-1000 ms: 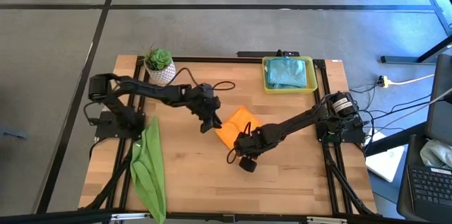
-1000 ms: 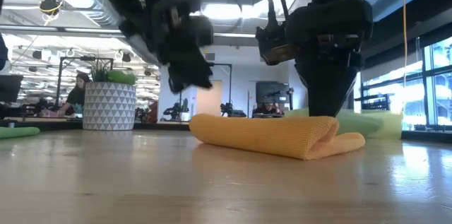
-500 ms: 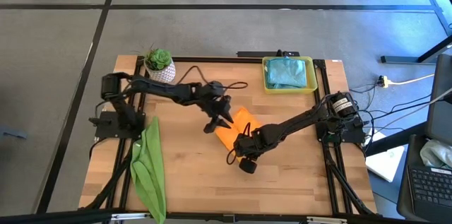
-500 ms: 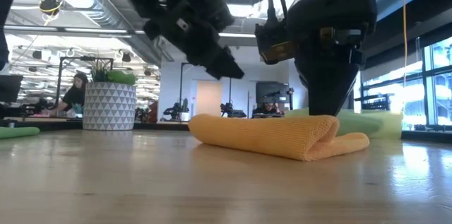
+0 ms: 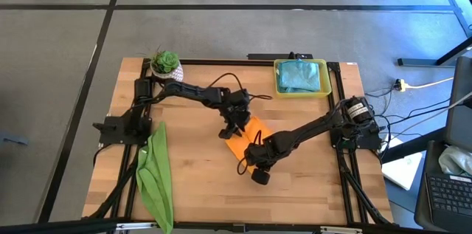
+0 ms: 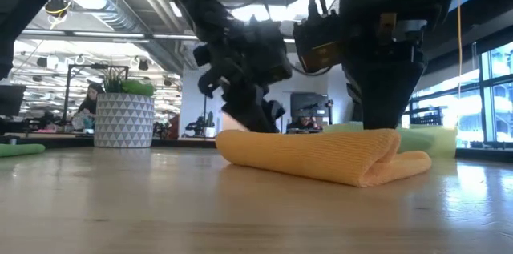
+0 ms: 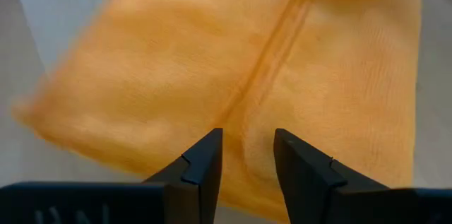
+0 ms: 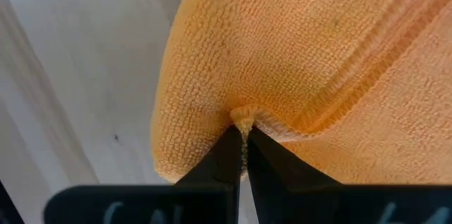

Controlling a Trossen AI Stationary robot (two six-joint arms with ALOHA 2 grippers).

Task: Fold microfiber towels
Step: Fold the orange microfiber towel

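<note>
Wooden table (image 5: 199, 182) (bare planks) — open-plan office behind

Orange towel (image 5: 245, 136); lime green towel (image 5: 155, 175); teal towels (image 5: 300, 75) in yellow tray (image 5: 278, 86). Table (image 5: 192, 190): light wood. Plant pot (image 6: 123, 121): white, grey triangle pattern. Both arms: black.

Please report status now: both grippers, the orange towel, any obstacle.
Right gripper shut on orange towel, pinching its folded edge. Left gripper open, just above the towel. No obstacle near.
</note>
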